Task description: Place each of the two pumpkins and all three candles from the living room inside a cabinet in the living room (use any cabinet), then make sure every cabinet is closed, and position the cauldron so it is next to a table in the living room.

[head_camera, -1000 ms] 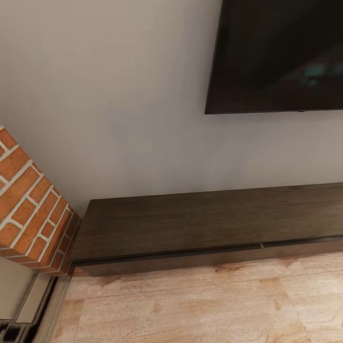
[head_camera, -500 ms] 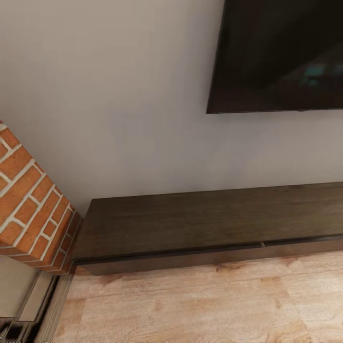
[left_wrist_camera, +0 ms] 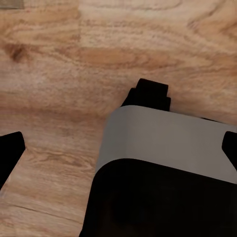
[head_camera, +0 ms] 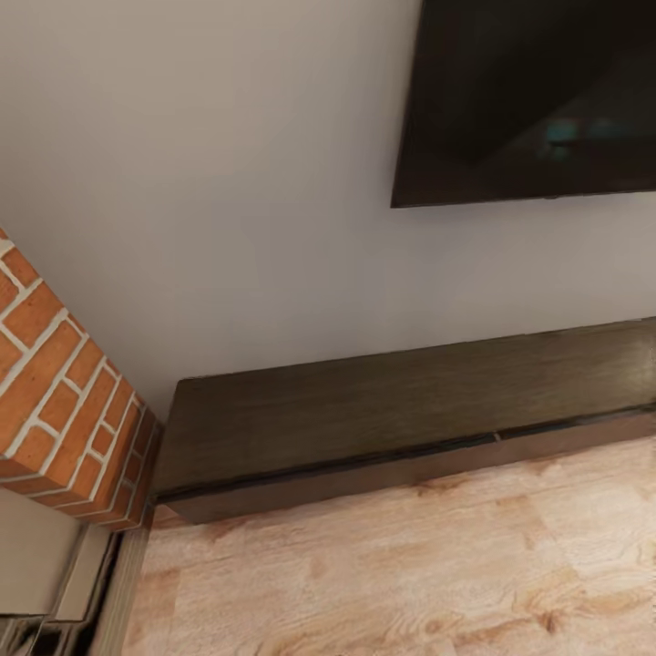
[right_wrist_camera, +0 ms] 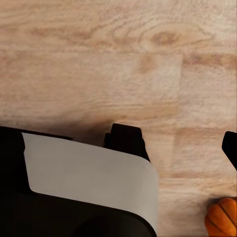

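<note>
**Facing the shut cabinet, one pumpkin down by our right arm**

From the head view we look down on the long dark-brown cabinet [head_camera: 401, 401], which runs along the far wall from the brick fireplace corner [head_camera: 64, 401] at the left out past the right edge, under the wall-mounted television [head_camera: 528, 100]. Its drawer fronts sit flush, with only a thin seam between two of them, so we judge every drawer in sight to be closed. Bare wood floor [head_camera: 410, 583] lies between us and the cabinet.

The relation that matters is lower down. In the right wrist view, a slice of an orange ribbed pumpkin [right_wrist_camera: 223, 221] rests on the floor boards at the edge of the picture, just beside the robot's grey and black base [right_wrist_camera: 94, 177]. It shows by the right arm's camera and not by the left one, so we judge the right arm to be the nearer for a pick. Its stem is out of sight, so we cannot tell which way it points.

The right gripper's dark fingertips [right_wrist_camera: 230, 148] barely enter the picture, as do the left gripper's fingertips [left_wrist_camera: 11, 150]; we cannot tell how either pair of jaws stands. Nothing appears between them.
</note>
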`<state>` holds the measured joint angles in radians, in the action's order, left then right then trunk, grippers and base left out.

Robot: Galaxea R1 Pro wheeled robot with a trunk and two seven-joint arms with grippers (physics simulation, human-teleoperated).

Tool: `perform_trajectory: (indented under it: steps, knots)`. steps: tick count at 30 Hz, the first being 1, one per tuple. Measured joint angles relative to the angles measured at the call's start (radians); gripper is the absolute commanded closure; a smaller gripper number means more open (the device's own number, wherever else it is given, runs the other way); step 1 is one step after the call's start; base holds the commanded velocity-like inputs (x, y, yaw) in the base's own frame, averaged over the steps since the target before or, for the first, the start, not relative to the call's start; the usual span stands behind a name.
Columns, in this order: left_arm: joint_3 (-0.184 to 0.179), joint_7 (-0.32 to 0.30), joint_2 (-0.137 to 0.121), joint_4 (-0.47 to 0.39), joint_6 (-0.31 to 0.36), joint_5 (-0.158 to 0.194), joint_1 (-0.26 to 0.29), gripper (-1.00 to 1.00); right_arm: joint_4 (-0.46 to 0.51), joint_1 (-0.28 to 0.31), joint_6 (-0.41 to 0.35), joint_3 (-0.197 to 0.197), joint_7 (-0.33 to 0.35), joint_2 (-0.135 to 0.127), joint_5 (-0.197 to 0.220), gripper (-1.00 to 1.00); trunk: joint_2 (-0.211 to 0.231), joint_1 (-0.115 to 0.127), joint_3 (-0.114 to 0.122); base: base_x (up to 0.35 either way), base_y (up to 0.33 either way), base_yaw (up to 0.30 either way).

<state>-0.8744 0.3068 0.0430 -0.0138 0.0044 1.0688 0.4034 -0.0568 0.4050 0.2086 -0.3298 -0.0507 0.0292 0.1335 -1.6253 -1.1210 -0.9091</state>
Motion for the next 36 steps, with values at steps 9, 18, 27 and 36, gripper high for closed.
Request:
perform_trajectory:
  steps: [9, 18, 27, 36]
  knots:
    - [0.000, 0.000, 0.000, 0.000, 0.000, 0.000, 0.000, -1.00, 0.000, 0.000, 0.000, 0.000, 0.002, 0.000, 0.000, -1.00, 0.000, 0.000, 0.004, -0.010, 0.043, -0.273]
    - [0.000, 0.000, 0.000, 0.001, 0.000, 0.000, 0.000, -1.00, 0.000, 0.000, 0.000, 0.000, 0.002, 0.000, 0.000, -1.00, 0.000, 0.000, 0.008, 0.000, 0.001, -0.274]
    - [0.000, 0.000, 0.000, 0.001, -0.001, -0.001, 0.000, -1.00, 0.000, -0.001, 0.000, 0.000, 0.002, 0.000, 0.000, -1.00, 0.000, 0.000, 0.014, 0.000, 0.000, -0.274]
    - [0.000, 0.000, 0.000, 0.001, 0.000, -0.001, 0.000, -1.00, 0.000, -0.001, 0.000, 0.000, 0.002, 0.000, 0.000, -1.00, 0.000, 0.000, 0.020, 0.000, 0.000, -0.274]
